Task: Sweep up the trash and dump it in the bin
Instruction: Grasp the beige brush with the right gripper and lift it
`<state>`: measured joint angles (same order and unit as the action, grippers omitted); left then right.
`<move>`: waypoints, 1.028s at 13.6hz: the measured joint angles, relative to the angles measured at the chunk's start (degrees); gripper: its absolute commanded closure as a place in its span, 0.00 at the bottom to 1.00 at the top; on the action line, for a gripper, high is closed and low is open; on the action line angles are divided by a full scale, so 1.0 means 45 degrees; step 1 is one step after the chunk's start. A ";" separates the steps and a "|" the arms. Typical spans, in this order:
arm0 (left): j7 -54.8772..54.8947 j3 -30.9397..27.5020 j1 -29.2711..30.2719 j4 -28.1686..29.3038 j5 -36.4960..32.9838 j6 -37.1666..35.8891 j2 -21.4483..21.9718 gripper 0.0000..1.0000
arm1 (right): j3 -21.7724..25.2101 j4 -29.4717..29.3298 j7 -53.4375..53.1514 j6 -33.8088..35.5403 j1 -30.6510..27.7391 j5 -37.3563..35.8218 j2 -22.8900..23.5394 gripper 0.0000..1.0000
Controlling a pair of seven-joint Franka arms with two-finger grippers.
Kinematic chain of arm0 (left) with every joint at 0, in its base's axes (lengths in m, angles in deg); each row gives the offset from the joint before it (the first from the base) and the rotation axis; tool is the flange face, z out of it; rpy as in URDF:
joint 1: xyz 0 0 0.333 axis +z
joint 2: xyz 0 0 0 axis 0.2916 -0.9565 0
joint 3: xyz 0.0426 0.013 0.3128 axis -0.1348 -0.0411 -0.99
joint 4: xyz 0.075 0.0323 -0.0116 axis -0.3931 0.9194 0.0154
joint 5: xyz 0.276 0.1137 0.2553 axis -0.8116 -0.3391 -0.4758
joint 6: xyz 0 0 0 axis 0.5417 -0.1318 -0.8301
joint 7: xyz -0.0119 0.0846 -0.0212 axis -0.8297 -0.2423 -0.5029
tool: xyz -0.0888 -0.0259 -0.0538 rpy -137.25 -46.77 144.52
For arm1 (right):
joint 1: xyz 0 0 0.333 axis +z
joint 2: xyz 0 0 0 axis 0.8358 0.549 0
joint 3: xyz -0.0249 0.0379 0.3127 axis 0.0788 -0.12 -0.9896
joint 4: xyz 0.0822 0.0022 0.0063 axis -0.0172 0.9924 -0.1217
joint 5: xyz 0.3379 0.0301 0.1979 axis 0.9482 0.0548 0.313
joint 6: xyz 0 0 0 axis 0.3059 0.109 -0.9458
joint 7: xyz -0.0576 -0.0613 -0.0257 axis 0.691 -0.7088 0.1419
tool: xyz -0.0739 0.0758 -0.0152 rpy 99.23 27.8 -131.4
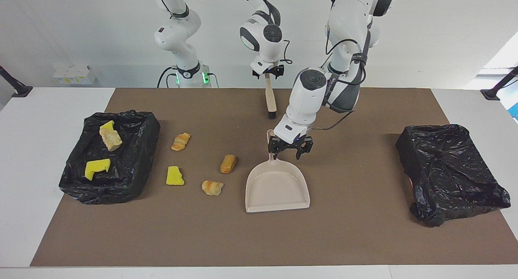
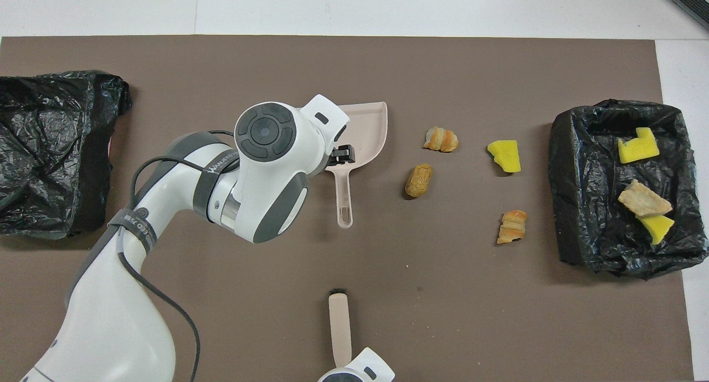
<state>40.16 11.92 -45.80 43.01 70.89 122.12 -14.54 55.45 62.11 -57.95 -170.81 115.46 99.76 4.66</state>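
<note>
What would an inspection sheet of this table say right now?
Surface: brown mat on a white table.
Job's things: four scraps loose on the mat; three scraps in the black-lined bin toward the right arm's end; dustpan and hand brush on the mat.
Clutter: crumpled black bag toward the left arm's end.
Tools: left tool open over the dustpan's handle; right tool at the brush's handle.
Cables: black cable looped off the left arm.
Surroundings: white boxes by the wall.

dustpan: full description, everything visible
The dustpan is beige, plastic-looking, one piece: a wide shallow scoop, empty, and a slim handle with a hanging slot. It lies flat mid-mat, handle toward the robots, open lip away. The left gripper is above the handle where it joins the scoop, not touching it yet. No scrap touches it.
</note>
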 measured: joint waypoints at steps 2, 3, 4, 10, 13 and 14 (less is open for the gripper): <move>-0.0407 0.0002 -0.0463 0.0289 0.0000 0.0107 -0.0206 0.07 | 0.0008 -0.0002 0.0101 0.0000 -0.0007 0.0029 -0.0009 0.27; -0.0523 0.0004 -0.0583 0.0343 0.0000 0.0112 -0.0284 0.06 | 0.0008 -0.0003 0.0114 0.0000 -0.0007 0.0030 -0.0012 0.45; -0.0563 -0.0004 -0.0627 0.0354 0.0000 0.0113 -0.0339 0.07 | 0.0008 -0.0003 0.0118 0.0000 -0.0007 0.0031 -0.0018 0.68; -0.0565 -0.0096 -0.0633 0.0361 -0.0006 -0.0119 -0.0344 0.53 | 0.0055 -0.0611 0.0162 0.2279 -0.1236 0.0052 -0.0399 1.00; -0.0565 -0.0081 -0.0687 0.0394 -0.0007 -0.0363 -0.0345 0.71 | 0.0163 -0.0851 0.0365 0.3510 -0.1832 0.0052 -0.0854 1.00; -0.0564 -0.0076 -0.0690 0.0396 -0.0008 -0.0370 -0.0344 0.85 | 0.0159 -0.0859 0.0365 0.3511 -0.1818 0.0052 -0.0942 1.00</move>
<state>37.62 11.58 -48.91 44.79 70.86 120.46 -16.09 56.16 58.24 -56.31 -155.01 107.27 100.00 0.42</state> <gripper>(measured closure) 0.590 0.740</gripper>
